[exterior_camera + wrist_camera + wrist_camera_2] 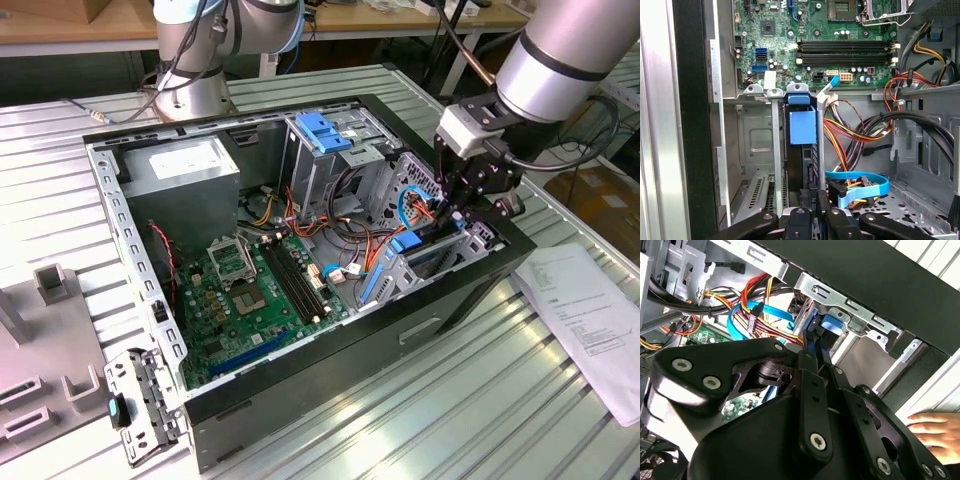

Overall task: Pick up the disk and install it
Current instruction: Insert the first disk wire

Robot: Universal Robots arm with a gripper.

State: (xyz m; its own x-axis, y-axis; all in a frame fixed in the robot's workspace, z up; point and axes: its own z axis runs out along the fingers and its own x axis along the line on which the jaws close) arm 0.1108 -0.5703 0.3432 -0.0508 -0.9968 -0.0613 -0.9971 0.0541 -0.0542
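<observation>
Fingers of my gripper (pixel 812 212) pinch the disk (pixel 802 150) on edge, its long axis running straight ahead into the bay (pixel 760 145).

The arm comes in from the exterior view's upper right, its thick silver forearm sloping down to a wrist that carries a white block and black linkage. Below that hangs the gripper (pixel 452 222), pointing steeply downward. Its black fingers (pixel 447 205) are drawn close together, with a thin dark edge pinched between their tips. In the second wrist view the gripper (pixel 812 357) shows as broad black links with silver screws, narrowing to two slim fingers that nearly meet. In the first wrist view the gripper (pixel 812 207) has its linkage arms spread to either side and its fingertips set tight together.
</observation>
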